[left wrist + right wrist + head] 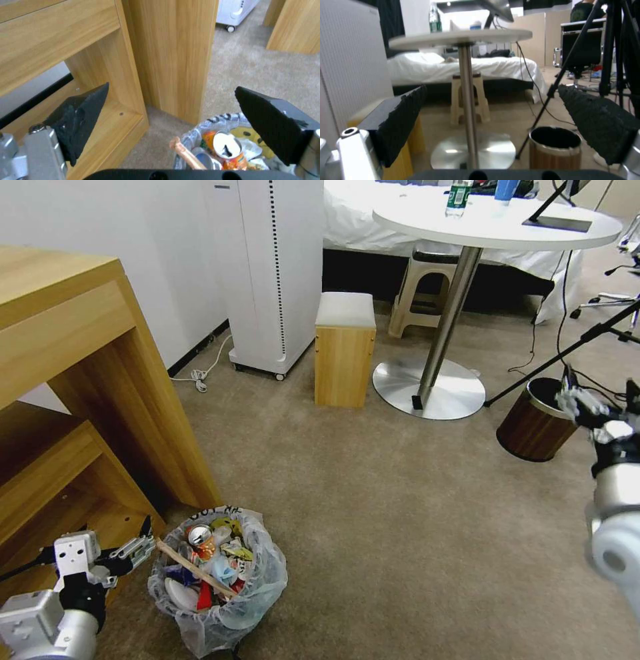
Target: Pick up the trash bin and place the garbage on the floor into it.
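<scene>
Black lettering rings the trash bin (217, 573) on beige carpet (400, 513) beside the wooden desk (80, 380), garbage (207, 567) inside. My left gripper (143, 537) gapes wide alongside; my right gripper (597, 397) spreads wide, empty.

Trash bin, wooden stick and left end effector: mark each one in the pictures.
trash bin (257, 587): head view, on the plastic liner at its side.
wooden stick (193, 570): head view, mid-length, lying across the litter.
left end effector (170, 100): left wrist view, midway between the open fingertips.
</scene>
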Available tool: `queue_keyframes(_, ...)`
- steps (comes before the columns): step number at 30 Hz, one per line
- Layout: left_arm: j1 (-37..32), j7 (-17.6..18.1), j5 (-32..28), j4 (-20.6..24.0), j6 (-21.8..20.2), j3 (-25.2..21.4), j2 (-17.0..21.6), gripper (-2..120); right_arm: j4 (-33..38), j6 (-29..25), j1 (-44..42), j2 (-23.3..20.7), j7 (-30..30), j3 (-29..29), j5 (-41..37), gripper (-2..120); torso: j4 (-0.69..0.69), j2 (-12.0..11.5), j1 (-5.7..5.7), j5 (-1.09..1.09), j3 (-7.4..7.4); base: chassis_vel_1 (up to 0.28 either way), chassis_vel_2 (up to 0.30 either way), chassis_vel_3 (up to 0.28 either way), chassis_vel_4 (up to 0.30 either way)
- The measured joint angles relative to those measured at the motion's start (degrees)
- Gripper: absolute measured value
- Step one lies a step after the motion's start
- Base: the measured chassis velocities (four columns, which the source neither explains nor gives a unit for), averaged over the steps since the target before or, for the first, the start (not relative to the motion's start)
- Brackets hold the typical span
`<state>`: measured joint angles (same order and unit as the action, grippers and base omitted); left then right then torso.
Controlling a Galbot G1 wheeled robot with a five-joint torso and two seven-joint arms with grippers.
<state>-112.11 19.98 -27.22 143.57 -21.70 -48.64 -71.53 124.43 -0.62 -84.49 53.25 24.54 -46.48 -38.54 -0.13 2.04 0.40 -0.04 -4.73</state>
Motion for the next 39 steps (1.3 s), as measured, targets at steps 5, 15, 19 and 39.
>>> queue_keyframes(5, 0.79, 0.3, -0.01, -0.13, 0.0, 1.09, -0.03, 100, -3.31, 2.49, -1.7, 2.67, -0.8, 5.61, 5.82, 100, -0.01, 0.0, 0.0, 0.0, -0.01, 0.0, 0.0, 0.0, 0.0)
queue_keyframes(15, 1.66, -1.3, 0.7, -2.1, 1.37, 2.4, -0.41, 100, -5.3, 3.43, -1.35, 7.8, -1.29, 11.34, 8.77, 100, 0.0, 0.0, 0.0, -0.01, -0.01, 0.0, 0.0, 0.0, 0.0)
queue_keyframes(19, 1.53, -1.4, 0.59, -2.34, 1.42, 2.33, 0.44, 100, -3.31, 4.07, -1.52, 9.3, -1.16, 12.04, 9.2, 100, -0.01, 0.0, 0.0, -0.01, -0.01, 0.0, 0.0, 0.0, 0.0)
queue_keyframes(39, 2.14, -1.4, -0.86, -3.88, 1.1, 2.16, 2.5, 100, -1.52, 6.21, -1.26, 10.35, -0.66, 13.15, 10.38, 100, -0.01, 0.0, 0.01, -0.01, -0.01, 0.0, 0.0, 0.0, 0.0)
